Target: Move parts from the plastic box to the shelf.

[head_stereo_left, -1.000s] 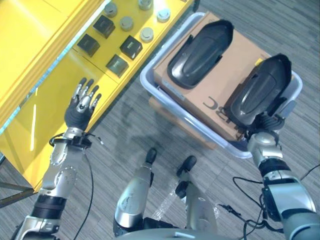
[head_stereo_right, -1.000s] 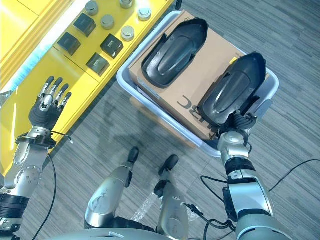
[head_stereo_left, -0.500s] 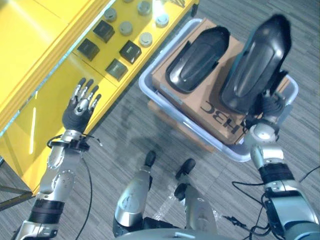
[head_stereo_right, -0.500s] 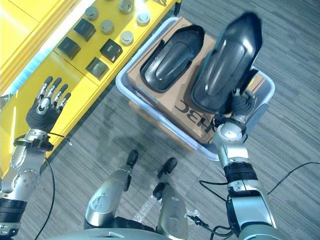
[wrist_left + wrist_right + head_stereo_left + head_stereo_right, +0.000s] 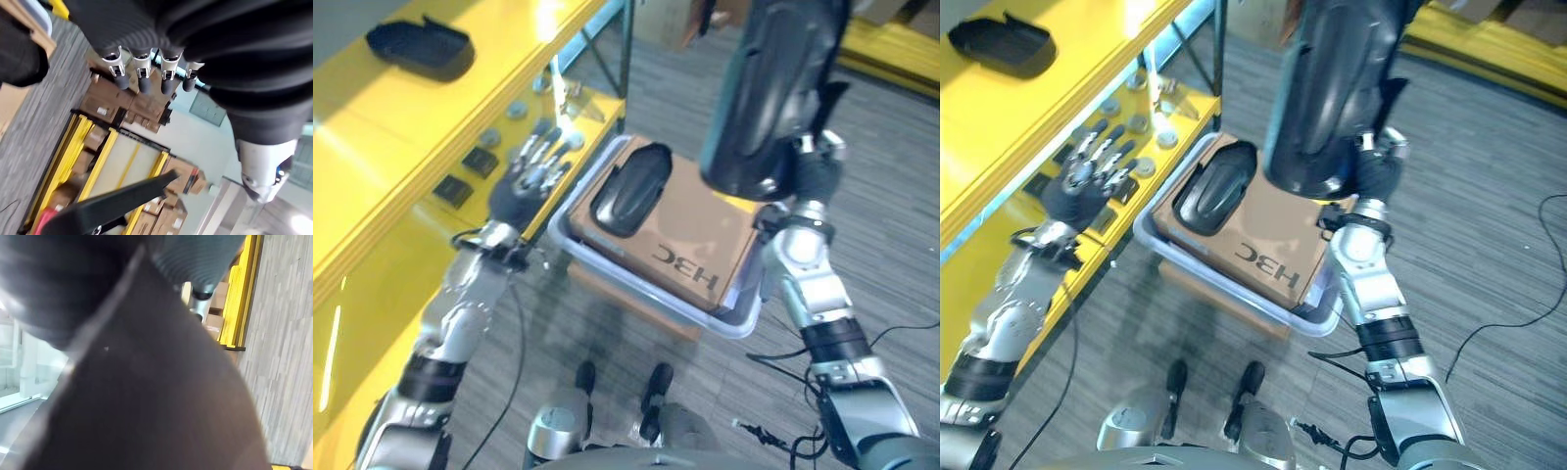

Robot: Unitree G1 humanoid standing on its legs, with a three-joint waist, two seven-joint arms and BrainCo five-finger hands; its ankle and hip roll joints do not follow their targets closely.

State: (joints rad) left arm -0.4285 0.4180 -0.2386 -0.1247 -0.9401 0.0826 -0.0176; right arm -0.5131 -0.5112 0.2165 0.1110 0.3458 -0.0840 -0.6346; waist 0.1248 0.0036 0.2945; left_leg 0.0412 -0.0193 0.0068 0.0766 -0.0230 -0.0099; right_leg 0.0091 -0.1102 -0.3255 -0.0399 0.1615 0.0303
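Note:
My right hand [image 5: 813,168] is shut on the lower end of a large black moulded part [image 5: 773,88] and holds it upright, high above the plastic box [image 5: 607,282]. Its dark surface [image 5: 146,396] lies close against the right wrist view. A second black part [image 5: 631,186] lies on the cardboard [image 5: 705,240] inside the box. Another black part [image 5: 421,47] rests on the yellow shelf's top board [image 5: 372,137]. My left hand [image 5: 533,176] is open with fingers spread, raised between the shelf and the box; its straight fingers [image 5: 142,73] hold nothing.
Dark blocks [image 5: 450,189] and grey discs [image 5: 519,110] lie on the lower yellow shelf board. A brown carton [image 5: 636,304] sits under the box. Grey carpet floor [image 5: 901,215] stretches to the right, with more yellow racking [image 5: 891,44] at the back.
My right hand has lifted the black part from the box to well above it. The camera has tilted up, bringing the shelf top into view. The left hand has risen towards the box.

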